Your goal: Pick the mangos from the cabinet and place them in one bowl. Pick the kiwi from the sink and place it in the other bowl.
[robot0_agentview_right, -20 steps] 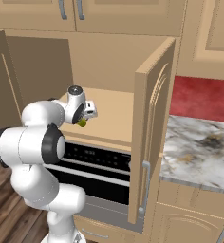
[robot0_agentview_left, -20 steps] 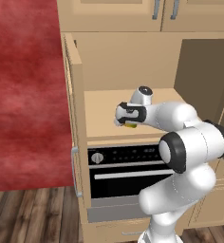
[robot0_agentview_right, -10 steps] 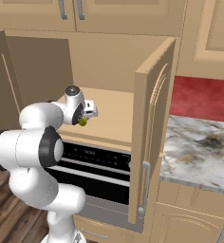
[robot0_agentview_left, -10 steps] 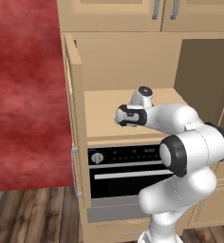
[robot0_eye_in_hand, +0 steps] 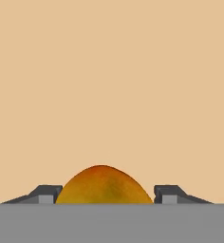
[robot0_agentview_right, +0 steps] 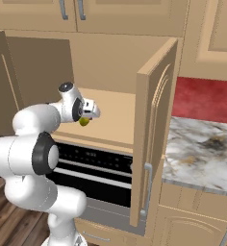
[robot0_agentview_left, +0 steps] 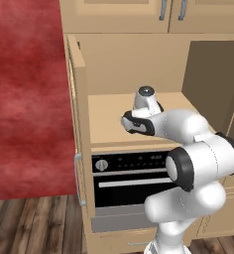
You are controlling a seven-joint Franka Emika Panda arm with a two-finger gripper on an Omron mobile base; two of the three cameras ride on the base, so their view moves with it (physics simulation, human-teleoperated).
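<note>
Hand view has the two-finger gripper (robot0_eye_in_hand: 104,194) clamped on one yellow-orange oval mango (robot0_eye_in_hand: 103,186) over the tan cabinet shelf (robot0_eye_in_hand: 109,85), with bowl placement likely pending.

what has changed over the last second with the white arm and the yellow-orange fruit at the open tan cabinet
The two-finger gripper has drawn back a little from the light tan wooden cabinet, toward the robot, carrying the yellow-orange oval mango between its fingers; the hand has also turned slightly. The grip is unchanged: the fingertips sit at either side of the fruit. The cabinet door remains open and the base has not driven.
</note>
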